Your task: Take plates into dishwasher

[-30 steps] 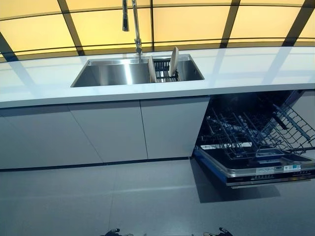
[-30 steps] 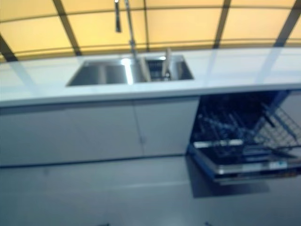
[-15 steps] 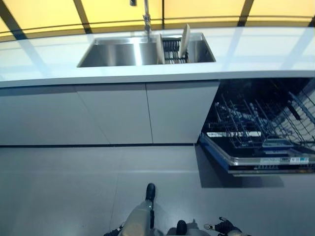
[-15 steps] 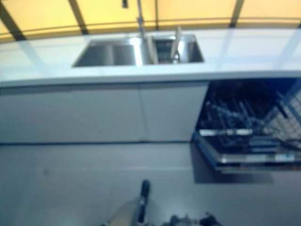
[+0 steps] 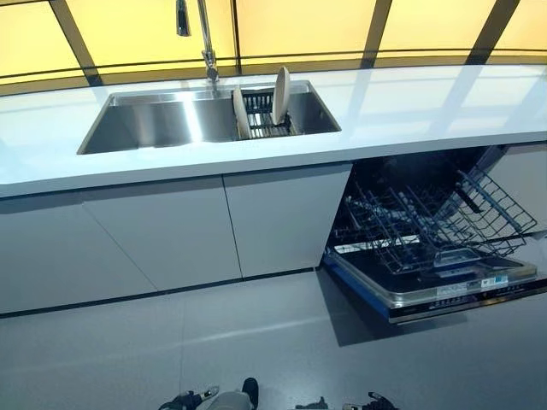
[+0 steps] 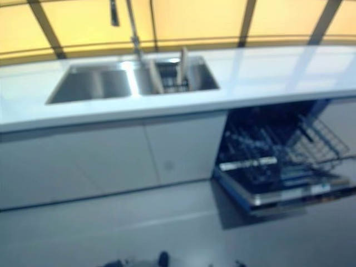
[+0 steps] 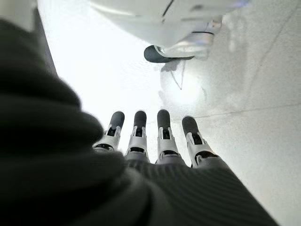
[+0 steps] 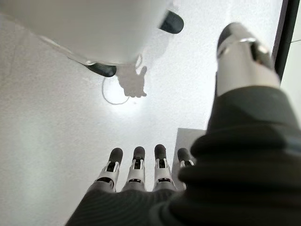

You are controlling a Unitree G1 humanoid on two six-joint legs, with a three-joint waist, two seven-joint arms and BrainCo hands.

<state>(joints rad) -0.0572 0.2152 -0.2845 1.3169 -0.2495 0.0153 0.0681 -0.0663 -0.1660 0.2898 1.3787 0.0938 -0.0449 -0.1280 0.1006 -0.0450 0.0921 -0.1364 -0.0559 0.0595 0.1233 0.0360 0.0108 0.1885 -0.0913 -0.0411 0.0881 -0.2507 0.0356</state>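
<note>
Two pale plates stand on edge in a dark rack in the right basin of the steel sink (image 5: 145,124): one (image 5: 241,113) leans at the rack's left end, the other (image 5: 281,94) stands taller to its right. The dishwasher (image 5: 427,256) is open at the right, its door down and a wire rack (image 5: 410,226) pulled out over it. My left hand (image 7: 164,136) and right hand (image 8: 136,172) both hang low over the grey floor with straight fingers and hold nothing, well short of the counter.
A tall faucet (image 5: 205,38) rises behind the sink. The white counter (image 5: 410,102) runs the whole width, with grey cabinet doors (image 5: 171,235) below it. Grey floor (image 5: 256,342) lies between me and the cabinets. The dishwasher's lowered door (image 5: 436,290) juts out into the floor space.
The whole picture has shifted, so the camera has moved. The plates, the sink and the dishwasher have stayed in place.
</note>
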